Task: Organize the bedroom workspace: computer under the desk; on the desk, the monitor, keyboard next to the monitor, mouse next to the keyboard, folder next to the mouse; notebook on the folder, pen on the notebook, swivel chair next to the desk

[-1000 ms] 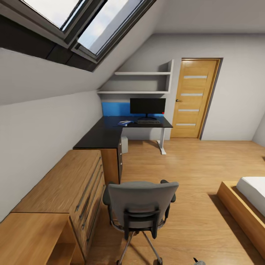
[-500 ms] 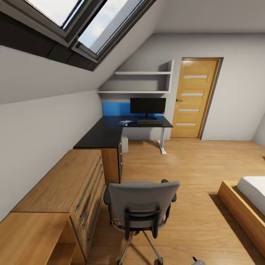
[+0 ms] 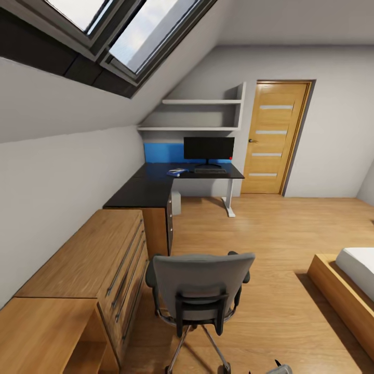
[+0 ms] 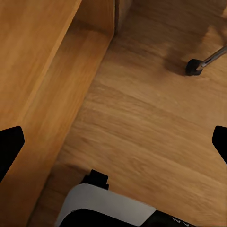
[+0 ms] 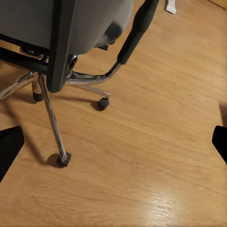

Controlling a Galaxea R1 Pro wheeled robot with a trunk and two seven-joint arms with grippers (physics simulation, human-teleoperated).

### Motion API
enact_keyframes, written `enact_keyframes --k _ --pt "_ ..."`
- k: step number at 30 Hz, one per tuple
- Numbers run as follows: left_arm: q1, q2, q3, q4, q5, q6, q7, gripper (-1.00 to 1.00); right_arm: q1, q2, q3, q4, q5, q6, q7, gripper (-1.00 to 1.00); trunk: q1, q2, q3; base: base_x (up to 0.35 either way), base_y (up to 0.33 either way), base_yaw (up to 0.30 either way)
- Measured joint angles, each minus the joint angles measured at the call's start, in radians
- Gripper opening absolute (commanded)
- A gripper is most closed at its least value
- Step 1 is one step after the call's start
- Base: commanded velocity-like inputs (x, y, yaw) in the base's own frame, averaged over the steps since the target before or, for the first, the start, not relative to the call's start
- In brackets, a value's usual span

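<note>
The grey swivel chair (image 3: 200, 288) stands on the wood floor close in front of me, its back toward me. Its chrome base and castors (image 5: 61, 158) lie near my right gripper (image 5: 113, 144), which is open. My left gripper (image 4: 113, 144) is open too, over bare floor beside one castor (image 4: 193, 66). Far off, the black L-shaped desk (image 3: 145, 192) carries the monitor (image 3: 209, 148), the keyboard (image 3: 210, 170) in front of it and the blue folder (image 3: 176, 172) to its left. The pale computer (image 3: 176, 202) sits under the desk. Mouse, notebook and pen are too small to tell.
A low light-wood drawer unit (image 3: 98, 259) runs along the left wall up to the desk. A bed (image 3: 348, 283) with a wooden frame lies at the right. A wooden door (image 3: 272, 137) is beyond the desk. The sloped ceiling with skylights hangs over the left side.
The whole picture has shifted slightly, so the camera moved. A tip of my right gripper has come a little further into the head view's bottom edge. The room's things stay put.
</note>
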Motion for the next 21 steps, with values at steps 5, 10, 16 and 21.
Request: enact_keyframes --k 5,10,16,21 --pt "-0.001 0.004 0.001 0.000 0.008 -0.001 -0.002 1.00 0.000 0.000 -0.002 -0.001 -0.001 0.000 -0.001 1.00 0.019 -0.035 -0.016 0.000 0.000 0.000" --pt "-0.001 0.005 -0.001 0.000 0.003 -0.005 -0.003 1.00 -0.001 0.000 -0.022 -0.001 -0.004 0.000 -0.003 1.00 0.038 -0.070 -0.031 0.000 0.000 0.000" --pt "-0.001 0.006 -0.001 -0.001 0.000 -0.009 -0.003 1.00 -0.003 -0.005 -0.077 -0.001 -0.039 -0.001 -0.004 1.00 0.061 -0.112 -0.050 0.000 0.000 0.000" --pt "-0.001 0.004 -0.001 -0.002 0.000 -0.009 -0.003 1.00 -0.005 -0.013 -0.082 -0.001 -0.044 0.000 -0.005 1.00 0.081 -0.147 -0.066 0.000 0.000 0.000"
